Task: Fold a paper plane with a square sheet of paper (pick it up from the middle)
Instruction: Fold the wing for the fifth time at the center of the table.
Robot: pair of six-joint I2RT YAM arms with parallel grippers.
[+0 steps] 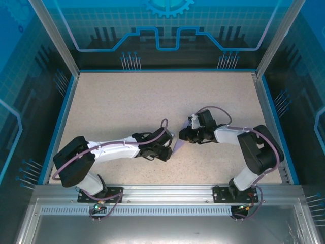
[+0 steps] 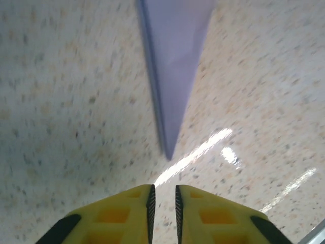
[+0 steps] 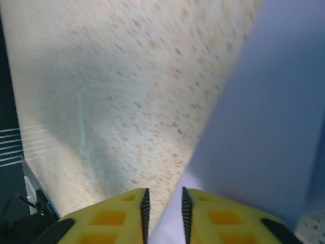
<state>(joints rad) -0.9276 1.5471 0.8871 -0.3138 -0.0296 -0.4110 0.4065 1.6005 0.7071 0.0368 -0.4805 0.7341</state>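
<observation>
Bench middle, seen from above: the paper plane (image 1: 179, 147) lies hemmed between left hand (image 1: 169, 150) and right hand (image 1: 185, 136), so a careless pull-back could snag, drag or unfold it; left wrist: its nose points straight at narrowly parted, empty jaws, long axis running away from them; right wrist: jaws slightly apart at its wide end, and I cannot tell whether they pinch it.
</observation>
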